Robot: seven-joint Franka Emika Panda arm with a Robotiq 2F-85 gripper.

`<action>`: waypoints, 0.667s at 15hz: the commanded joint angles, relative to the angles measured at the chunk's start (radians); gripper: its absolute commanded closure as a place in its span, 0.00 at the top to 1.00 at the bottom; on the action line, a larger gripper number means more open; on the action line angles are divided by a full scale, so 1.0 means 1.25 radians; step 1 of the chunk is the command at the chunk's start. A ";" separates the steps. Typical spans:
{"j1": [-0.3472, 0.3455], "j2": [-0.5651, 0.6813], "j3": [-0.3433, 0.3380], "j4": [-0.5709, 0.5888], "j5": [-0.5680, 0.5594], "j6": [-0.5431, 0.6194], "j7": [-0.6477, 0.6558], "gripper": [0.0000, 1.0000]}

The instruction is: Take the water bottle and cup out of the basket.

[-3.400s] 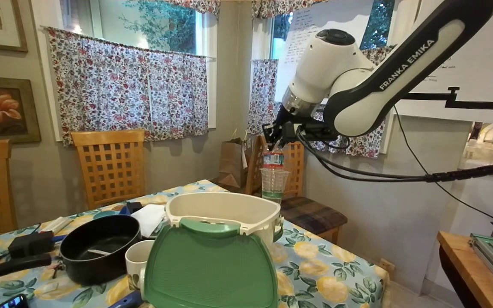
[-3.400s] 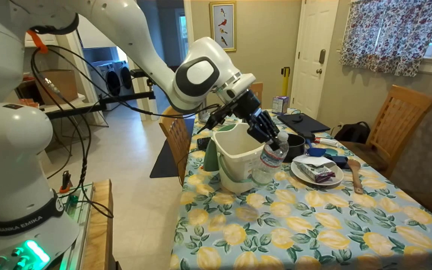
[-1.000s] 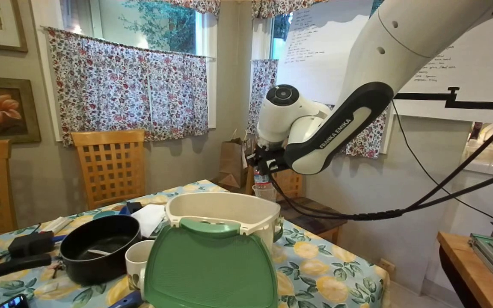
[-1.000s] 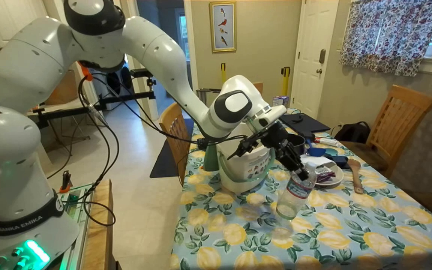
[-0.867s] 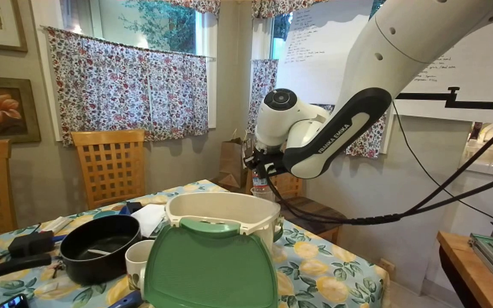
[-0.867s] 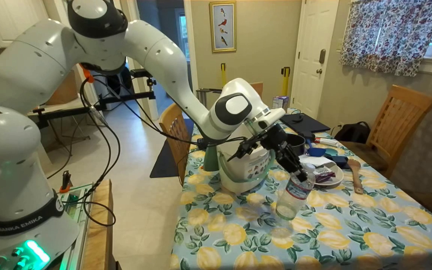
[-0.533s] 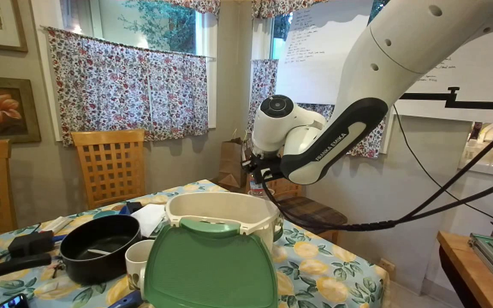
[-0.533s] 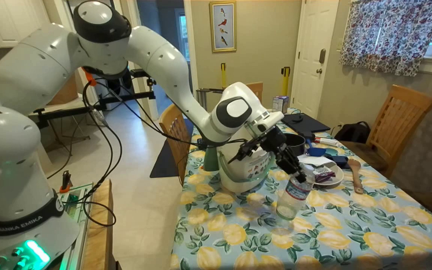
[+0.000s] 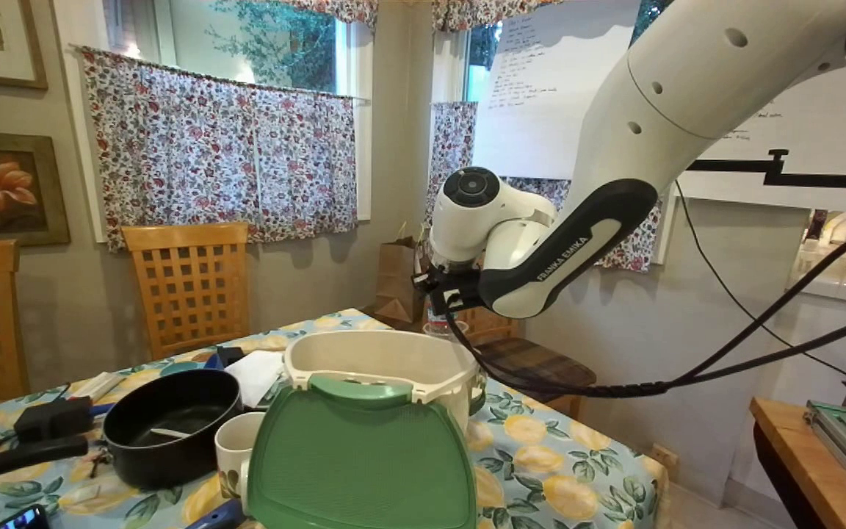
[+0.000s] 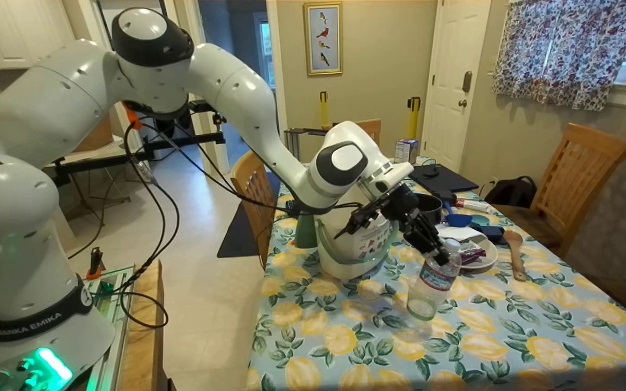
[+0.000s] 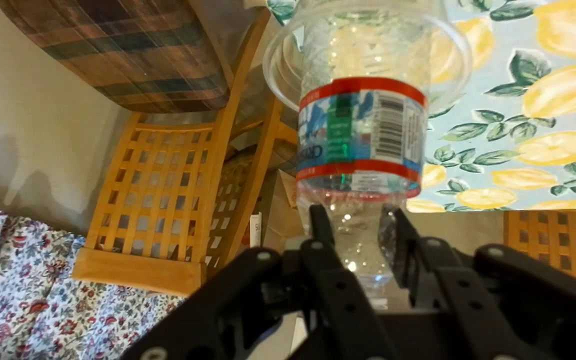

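Observation:
The water bottle (image 11: 363, 130) is clear with a red and blue label. My gripper (image 11: 354, 215) is shut on its upper part, below the cap. The bottle's lower part stands inside a clear plastic cup, whose rim (image 11: 463, 55) shows around it in the wrist view. In an exterior view the bottle (image 10: 437, 277) leans slightly, low over the tablecloth beside the basket (image 10: 345, 266); I cannot tell whether the cup touches the table. In an exterior view the arm and gripper mostly hide the bottle and cup behind the cream basket (image 9: 393, 353). The basket's green lid (image 9: 364, 463) hangs open.
A white plate (image 10: 484, 258) with a wrapped packet is close behind the bottle. A wooden spatula (image 10: 515, 255), a black pan (image 9: 173, 419) and a white mug (image 9: 236, 448) are on the lemon-patterned table (image 10: 481, 347). A chair (image 11: 168, 190) stands by the table edge.
Since 3.4 s ago my gripper has carried the bottle and cup down and away from the basket, over the tablecloth. In the last half second they moved slightly. The basket has not moved.

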 commanded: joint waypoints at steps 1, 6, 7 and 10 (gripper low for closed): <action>-0.010 0.042 -0.022 0.031 0.024 0.003 0.017 0.08; -0.033 0.070 -0.029 0.060 0.028 0.002 0.027 0.08; -0.037 0.075 -0.027 0.067 0.028 0.001 0.031 0.08; -0.048 0.091 -0.024 0.090 0.030 0.001 0.043 0.08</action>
